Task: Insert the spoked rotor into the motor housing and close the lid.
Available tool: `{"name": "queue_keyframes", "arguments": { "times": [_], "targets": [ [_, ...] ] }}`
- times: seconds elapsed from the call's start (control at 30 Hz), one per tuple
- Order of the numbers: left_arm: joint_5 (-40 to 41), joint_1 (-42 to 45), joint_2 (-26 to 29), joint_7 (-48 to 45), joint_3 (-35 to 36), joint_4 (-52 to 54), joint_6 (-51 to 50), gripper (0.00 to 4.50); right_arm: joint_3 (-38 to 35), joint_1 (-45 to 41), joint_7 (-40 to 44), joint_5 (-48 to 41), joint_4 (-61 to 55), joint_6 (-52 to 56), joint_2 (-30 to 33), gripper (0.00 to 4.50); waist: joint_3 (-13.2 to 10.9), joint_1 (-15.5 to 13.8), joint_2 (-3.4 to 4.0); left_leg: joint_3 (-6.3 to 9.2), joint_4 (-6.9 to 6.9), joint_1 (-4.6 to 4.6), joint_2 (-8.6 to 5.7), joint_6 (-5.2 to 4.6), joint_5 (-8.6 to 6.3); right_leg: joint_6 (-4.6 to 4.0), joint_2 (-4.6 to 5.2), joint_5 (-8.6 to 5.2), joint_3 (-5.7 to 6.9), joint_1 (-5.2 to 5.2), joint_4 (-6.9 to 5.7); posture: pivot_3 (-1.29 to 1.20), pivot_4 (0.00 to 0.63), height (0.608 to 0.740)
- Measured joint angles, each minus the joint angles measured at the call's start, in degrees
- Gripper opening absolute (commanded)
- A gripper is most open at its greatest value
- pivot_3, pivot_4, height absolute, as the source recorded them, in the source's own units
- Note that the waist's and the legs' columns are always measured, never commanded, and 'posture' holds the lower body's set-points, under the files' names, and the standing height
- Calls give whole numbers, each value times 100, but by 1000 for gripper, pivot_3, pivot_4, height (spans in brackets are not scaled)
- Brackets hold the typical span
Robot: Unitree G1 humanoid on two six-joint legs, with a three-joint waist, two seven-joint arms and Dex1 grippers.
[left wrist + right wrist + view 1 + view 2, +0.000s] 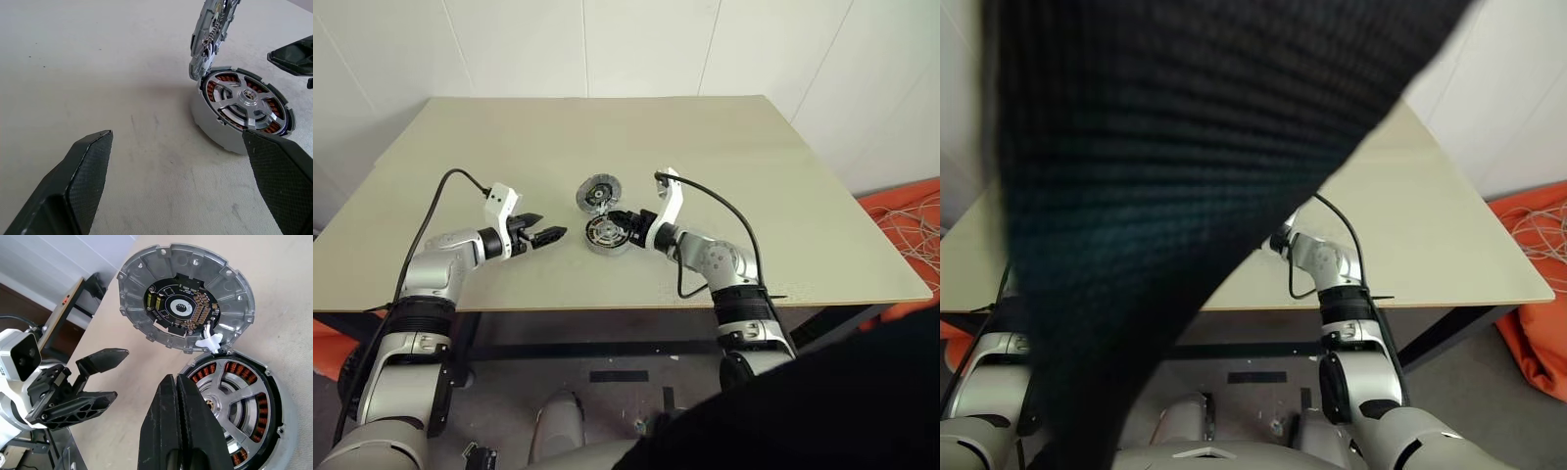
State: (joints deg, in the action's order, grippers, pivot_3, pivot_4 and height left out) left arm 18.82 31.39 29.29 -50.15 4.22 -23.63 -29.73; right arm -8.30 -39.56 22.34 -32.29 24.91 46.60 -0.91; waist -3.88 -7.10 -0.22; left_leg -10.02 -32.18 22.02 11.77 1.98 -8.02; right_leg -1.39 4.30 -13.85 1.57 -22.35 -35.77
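- The motor housing (243, 110) sat on the table (783, 176), between the two grippers, copper windings showing around its inside edge.
- The spoked rotor (239, 404) already lay inside the housing, spokes and hub level with the rim as far as could be seen.
- The lid (187, 296) stood up on edge at the far rim of the housing, its inner face with the dark circuit board turned toward the right gripper. It looked joined to the housing by a small white clip at the rim; the view was too tight to be sure.
- Right gripper (177, 382): fingers pressed together, holding nothing, tip over the near part of the rotor.
- Left gripper (548, 236): fingers spread wide, empty, just beside the housing and apart from it.
- Judged step in hand: closing the lid; insertion appeared done.
- Risks: a push off-centre on the upright lid could tip it backward or slide the housing along the table, since nothing steadied it. The lid could also come down askew and catch on the rim. The closed right fingers over the rotor could be trapped beneath it.
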Motion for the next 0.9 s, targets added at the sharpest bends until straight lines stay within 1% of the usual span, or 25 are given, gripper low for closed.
{"name": "queue_keyframes", "arguments": {
  "times": [0.13, 0.43, 0.6, 0.67, 0.9],
  "targets": [
    [-3, -1, 1, 23, 0, -2, 17, 4500, 0, 90, -18, 116, 340, -119, -75, 41, 0, 0, 0, -1, 0, 1, 0, 0, 0, 0, 0, 0, 0, 0, 0, 0, 0, 740],
    [-7, 3, -6, 43, 0, -12, 63, 4500, 19, 170, -7, 201, 168, -197, 28, 41, 0, -12, 0, 1, -1, -8, -1, 0, 0, 0, 1, 0, 0, 11, 0, 0, 0, 740],
    [-11, 22, -51, 44, -3, -22, 84, 4500, 215, 222, 211, 210, -761, -196, 350, 41, 0, -7, 0, 1, 2, -4, 1, 0, 0, 0, -2, 0, 0, 3, 1, 0, 0, 740],
    [-10, 39, -68, 40, -6, -22, 87, 4500, 319, 217, 231, 291, -953, -255, 469, 41, 0, -3, 0, 1, 2, -4, 1, 0, 0, 0, -2, 0, 0, 3, 2, 0, 0, 740],
    [-10, 30, -66, 36, -5, -21, 88, 4500, 638, 299, 349, 964, -983, -661, 1217, 41, 0, -15, 0, -1, -1, -4, 0, 0, 0, 0, -1, 0, -1, 6, 2, 0, 0, 740]
  ]
}}
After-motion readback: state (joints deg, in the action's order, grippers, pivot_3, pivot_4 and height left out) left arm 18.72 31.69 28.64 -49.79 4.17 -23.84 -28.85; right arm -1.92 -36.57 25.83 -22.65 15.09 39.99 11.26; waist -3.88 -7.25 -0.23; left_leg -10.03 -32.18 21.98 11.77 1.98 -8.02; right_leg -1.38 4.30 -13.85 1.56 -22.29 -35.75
